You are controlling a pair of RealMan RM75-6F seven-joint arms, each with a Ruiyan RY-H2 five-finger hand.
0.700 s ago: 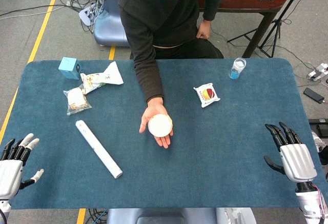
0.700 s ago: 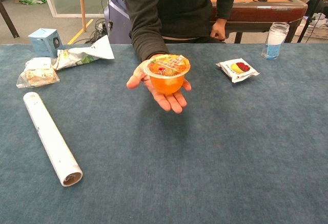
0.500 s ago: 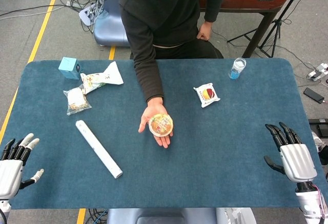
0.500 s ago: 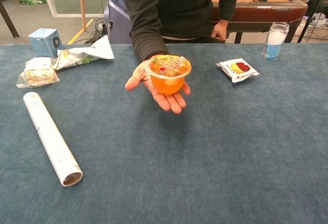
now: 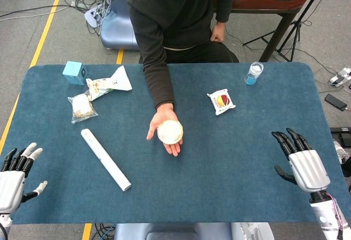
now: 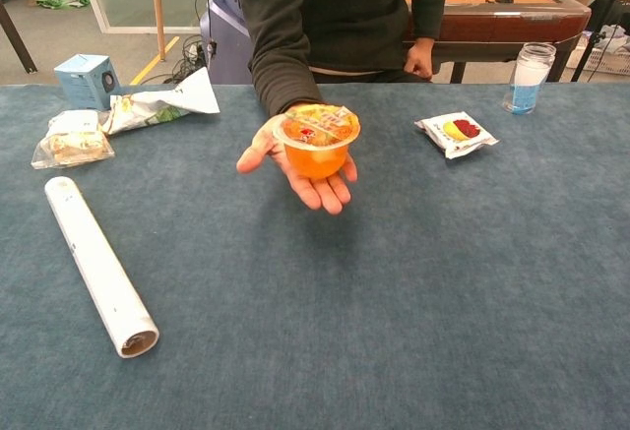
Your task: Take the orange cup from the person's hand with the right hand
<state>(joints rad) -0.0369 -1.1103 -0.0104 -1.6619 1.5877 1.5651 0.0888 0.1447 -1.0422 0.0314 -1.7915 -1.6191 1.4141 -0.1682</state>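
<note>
Well apart: right hand (image 5: 300, 163), orange cup (image 5: 170, 132).

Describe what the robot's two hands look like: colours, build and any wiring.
Right hand: black fingers on a silver-grey shell over the back, narrowing to a light wrist with thin reddish wires beside it. Left hand: the same silver-grey shell, with fingers dark at the base and capped in white. Neither shows in the chest view.

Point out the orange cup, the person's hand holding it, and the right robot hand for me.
orange cup (image 6: 315, 159): chest view, on its orange side wall below the lid.
person's hand (image 6: 256, 150): chest view, on the palm edge by the thumb.
right robot hand (image 5: 304, 168): head view, on the back of the palm.
</note>
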